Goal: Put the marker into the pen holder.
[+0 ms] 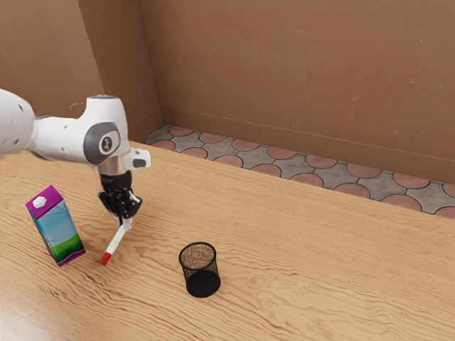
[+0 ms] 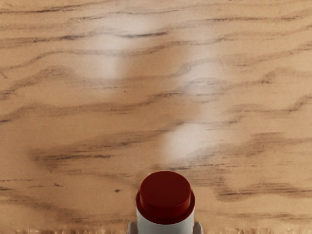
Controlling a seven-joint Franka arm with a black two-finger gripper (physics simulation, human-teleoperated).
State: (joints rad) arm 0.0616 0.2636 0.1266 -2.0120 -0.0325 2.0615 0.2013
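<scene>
In the exterior view my gripper (image 1: 125, 222) points down, shut on the white marker (image 1: 116, 240) near its upper end. The marker slants out of the fingertips, its red end low and toward the exterior view's left; whether that end touches the table cannot be told. In the wrist view the marker's red end (image 2: 165, 195) faces the camera, with a fingertip of my gripper (image 2: 165, 228) on either side of the white body. The black mesh pen holder (image 1: 201, 279) stands upright, apart from the marker, toward the exterior view's right.
A purple, blue and green carton (image 1: 57, 229) stands on the wooden table (image 1: 306, 263) on the exterior view's left, close to the marker's red end. Beyond the table's far edge are a tiled floor and a brown wall.
</scene>
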